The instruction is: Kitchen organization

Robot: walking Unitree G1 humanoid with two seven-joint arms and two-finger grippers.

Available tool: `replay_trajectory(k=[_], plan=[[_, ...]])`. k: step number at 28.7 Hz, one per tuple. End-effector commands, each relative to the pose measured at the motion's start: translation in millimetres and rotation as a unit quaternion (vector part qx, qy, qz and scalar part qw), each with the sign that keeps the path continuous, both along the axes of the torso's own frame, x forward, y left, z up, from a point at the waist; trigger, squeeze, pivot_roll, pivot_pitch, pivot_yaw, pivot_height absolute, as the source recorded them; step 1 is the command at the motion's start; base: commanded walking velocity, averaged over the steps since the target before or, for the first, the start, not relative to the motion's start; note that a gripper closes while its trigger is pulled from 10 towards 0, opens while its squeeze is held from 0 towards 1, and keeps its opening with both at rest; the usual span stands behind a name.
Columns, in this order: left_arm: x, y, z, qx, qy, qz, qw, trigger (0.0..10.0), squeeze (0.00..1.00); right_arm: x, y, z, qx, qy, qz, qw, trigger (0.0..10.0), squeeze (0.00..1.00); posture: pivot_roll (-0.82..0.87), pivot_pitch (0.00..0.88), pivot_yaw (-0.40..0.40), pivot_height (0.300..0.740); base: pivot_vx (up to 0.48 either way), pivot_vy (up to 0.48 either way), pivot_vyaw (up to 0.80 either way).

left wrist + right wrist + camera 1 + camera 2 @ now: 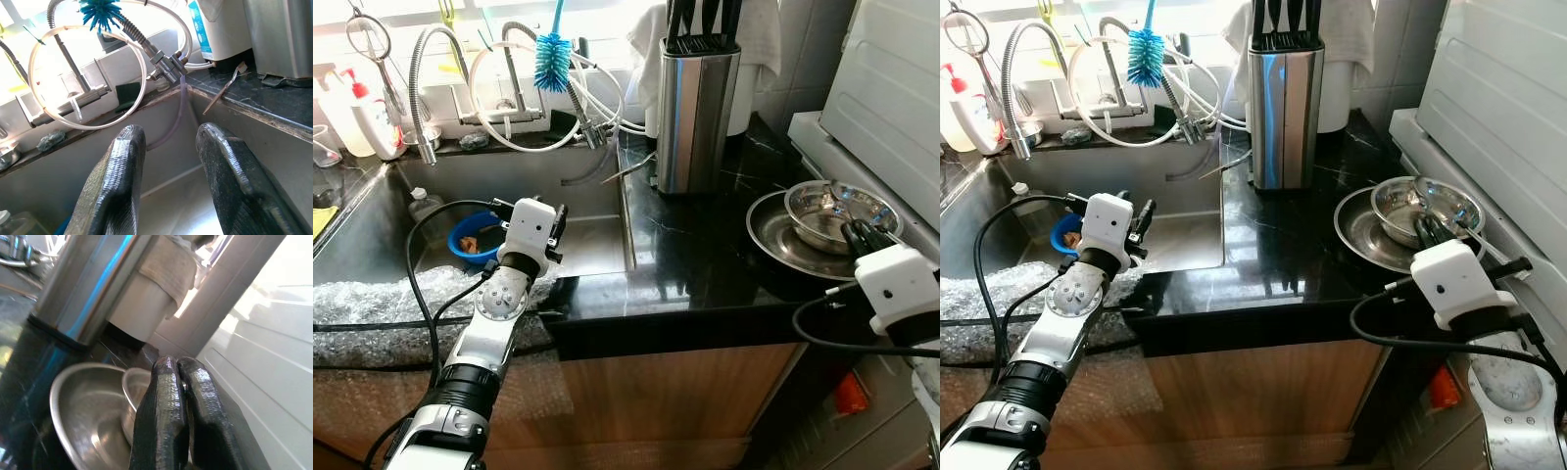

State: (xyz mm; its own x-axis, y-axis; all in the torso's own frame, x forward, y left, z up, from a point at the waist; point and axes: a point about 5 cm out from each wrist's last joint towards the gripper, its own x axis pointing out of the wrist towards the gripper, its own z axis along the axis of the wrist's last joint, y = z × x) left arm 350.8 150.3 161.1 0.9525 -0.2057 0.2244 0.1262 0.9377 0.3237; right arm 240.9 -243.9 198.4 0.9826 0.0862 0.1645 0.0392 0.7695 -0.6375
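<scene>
A small steel bowl (832,209) sits inside a wider steel plate (771,233) on the black counter at the right. My right gripper (860,235) hovers at the bowl's near rim, its black fingers (166,396) pressed together with a thin metal utensil between them. My left gripper (558,221) hangs over the steel sink (592,245), near its right wall. Its two fingers (122,161) stand apart and hold nothing. A blue bowl (470,241) lies in the sink to the left of that gripper.
A tall steel knife block (695,108) stands on the counter (705,255) behind the plate. Faucets, coiled hoses and a blue bottle brush (551,59) crowd the sink's back edge. A clear bottle (423,204) lies in the sink. A white appliance (891,88) borders the right. Bubble wrap (372,304) covers the sink's front.
</scene>
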Motion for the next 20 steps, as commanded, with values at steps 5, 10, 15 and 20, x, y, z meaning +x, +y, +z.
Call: replay_trajectory(k=[5,10,15,20], plan=[[2.7,4.6,4,0.013,-0.008,0.014,1.000,10.0,0.00,1.5,18.1,11,0.024,-0.018,0.044,0.999,10.0,0.00,-0.15,0.000,0.053,0.740,0.000,0.000,0.00],[2.9,4.7,6,0.008,-0.015,0.018,1.000,10.0,0.00,8.1,24.2,27,0.107,-0.048,0.048,0.992,10.0,0.00,-0.15,0.000,0.053,0.740,0.000,0.000,0.00],[2.8,3.7,11,0.001,-0.030,0.022,0.999,10.0,0.00,17.4,37.7,43,0.169,-0.077,0.071,0.980,10.0,0.00,-0.15,0.000,0.055,0.740,0.000,0.000,0.00],[2.3,3.8,13,-0.008,-0.036,0.027,0.999,10.0,0.00,30.1,52.1,57,0.229,-0.104,0.088,0.964,10.0,0.00,-0.14,0.000,0.055,0.740,0.000,0.000,0.00]])
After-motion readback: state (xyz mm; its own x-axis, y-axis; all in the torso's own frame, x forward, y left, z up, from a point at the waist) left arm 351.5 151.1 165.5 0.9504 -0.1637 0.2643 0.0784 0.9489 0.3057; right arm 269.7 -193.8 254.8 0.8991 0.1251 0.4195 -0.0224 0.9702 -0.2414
